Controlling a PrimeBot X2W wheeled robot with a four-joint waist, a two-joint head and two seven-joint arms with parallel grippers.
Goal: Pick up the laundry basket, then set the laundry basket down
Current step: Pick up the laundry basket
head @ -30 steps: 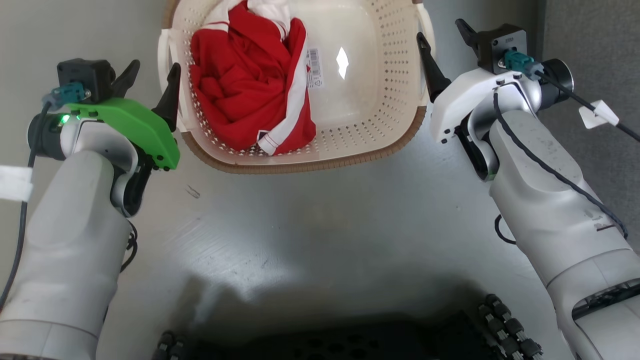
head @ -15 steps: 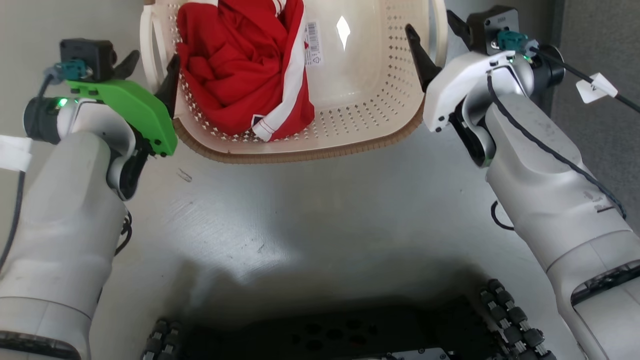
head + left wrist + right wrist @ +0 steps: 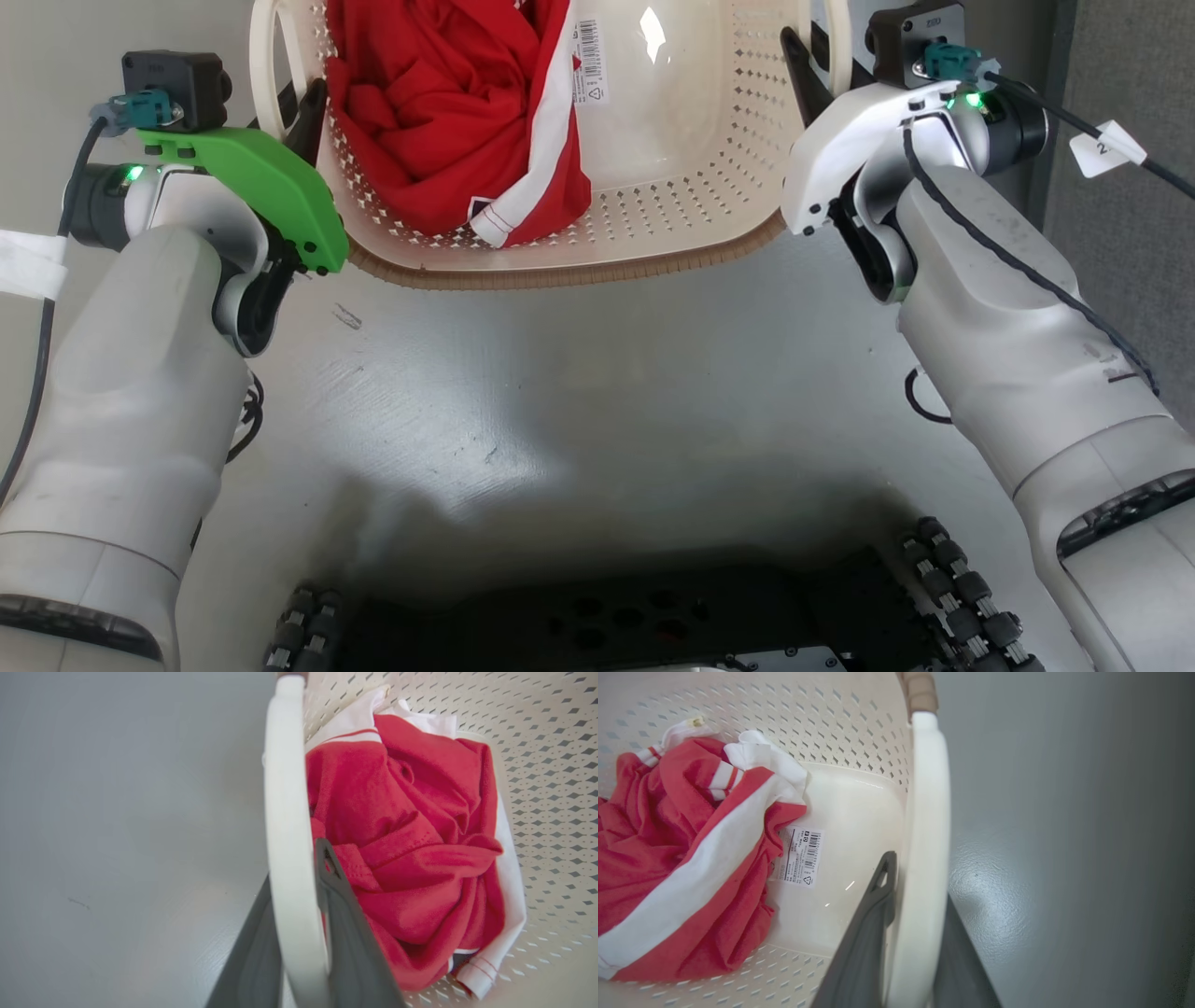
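Note:
The laundry basket (image 3: 672, 187) is cream-white and perforated with brown rim trim, at the top of the head view. It holds a red and white garment (image 3: 439, 112), and a barcode sticker (image 3: 588, 65) is stuck on its bottom. My left gripper (image 3: 297, 103) is shut on the basket's left loop handle (image 3: 285, 788), with one dark finger on each side of the white band. My right gripper (image 3: 808, 56) is likewise shut on the right handle (image 3: 927, 812). Whether the basket touches the floor I cannot tell.
Grey floor (image 3: 579, 373) lies between my arms. My dark wheeled base (image 3: 607, 616) is at the bottom edge. A darker grey strip (image 3: 1139, 56) runs along the right side, beside a cable with a white tag (image 3: 1102, 149).
Both grippers have closed from open around the handles to shut on them. The head view has shifted, and the basket and grippers sit higher in it.

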